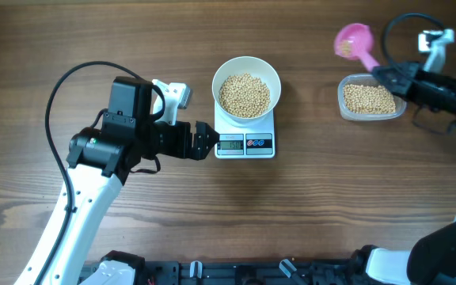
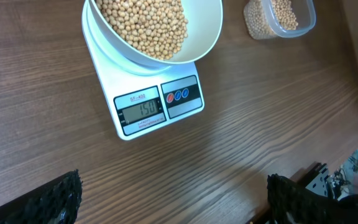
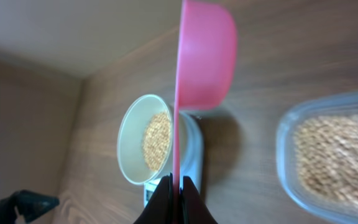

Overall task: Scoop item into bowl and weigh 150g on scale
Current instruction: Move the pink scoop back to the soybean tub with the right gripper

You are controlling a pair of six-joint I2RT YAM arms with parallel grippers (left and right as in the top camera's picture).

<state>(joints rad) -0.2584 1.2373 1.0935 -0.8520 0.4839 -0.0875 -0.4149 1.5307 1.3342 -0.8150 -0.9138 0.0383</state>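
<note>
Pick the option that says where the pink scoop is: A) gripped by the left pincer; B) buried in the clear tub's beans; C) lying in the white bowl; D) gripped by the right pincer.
D: the right pincer is shut on the handle of the pink scoop, while the left pincer stands open and empty.

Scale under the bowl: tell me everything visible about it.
The scale is a small white square unit, plastic by its look, lying flat on the wooden table. Its front strip carries a grey display reading 150 under an SF-400 label, and beside it a dark panel with small red and blue buttons. A white bowl of tan beans sits on its platform, covering most of it. The open left tool hovers close to its display end, apart from it.
</note>
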